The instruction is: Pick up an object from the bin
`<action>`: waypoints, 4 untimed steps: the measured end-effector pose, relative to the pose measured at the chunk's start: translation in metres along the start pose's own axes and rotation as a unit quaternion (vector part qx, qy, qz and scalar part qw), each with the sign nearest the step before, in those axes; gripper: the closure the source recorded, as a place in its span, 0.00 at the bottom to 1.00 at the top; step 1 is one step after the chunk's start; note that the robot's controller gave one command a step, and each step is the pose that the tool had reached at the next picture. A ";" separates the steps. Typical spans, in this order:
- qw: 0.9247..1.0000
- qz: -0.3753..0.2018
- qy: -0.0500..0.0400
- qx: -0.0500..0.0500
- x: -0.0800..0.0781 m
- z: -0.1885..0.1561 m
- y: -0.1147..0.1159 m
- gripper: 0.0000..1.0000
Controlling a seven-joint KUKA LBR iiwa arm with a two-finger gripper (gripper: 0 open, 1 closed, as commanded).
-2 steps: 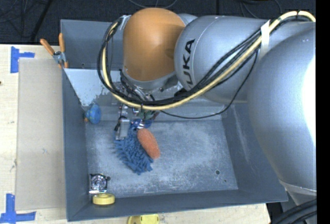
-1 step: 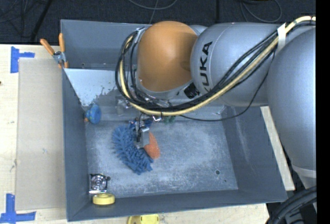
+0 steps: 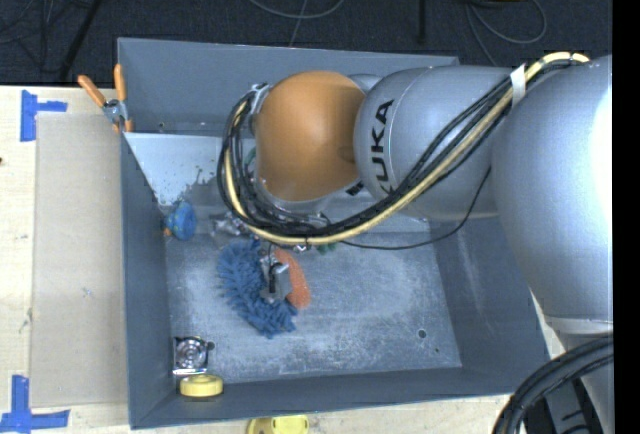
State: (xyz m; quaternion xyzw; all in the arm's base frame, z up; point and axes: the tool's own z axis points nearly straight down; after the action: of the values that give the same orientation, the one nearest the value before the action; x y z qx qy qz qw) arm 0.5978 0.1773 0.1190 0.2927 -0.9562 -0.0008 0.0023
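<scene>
Arm's gripper [image 3: 271, 284] down on a blue shaggy cloth [image 3: 243, 284] near the bin [image 3: 400, 327] centre, orange piece [image 3: 298, 291] just beside, open or closed I cannot tell

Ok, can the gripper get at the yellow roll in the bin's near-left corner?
Probably, though tightly: nothing covers the yellow roll, but it lies against the bin's near wall beside a shiny metal piece. The gripper hangs close by.

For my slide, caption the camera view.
Gripper over a shaggy blue cloth in the grey bin, orange piece beside it.
</scene>
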 end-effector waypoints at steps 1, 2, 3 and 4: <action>0.989 -0.146 -0.002 0.001 0.002 -0.006 -0.005 0.00; 0.959 -0.283 0.000 0.001 -0.003 0.051 0.005 0.00; 0.934 -0.356 -0.002 0.001 -0.007 0.048 -0.003 1.00; 0.934 -0.356 -0.002 0.000 -0.007 0.048 -0.004 1.00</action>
State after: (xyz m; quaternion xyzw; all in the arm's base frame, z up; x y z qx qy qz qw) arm 0.6053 0.1783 0.0714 0.6139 -0.7893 -0.0019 -0.0006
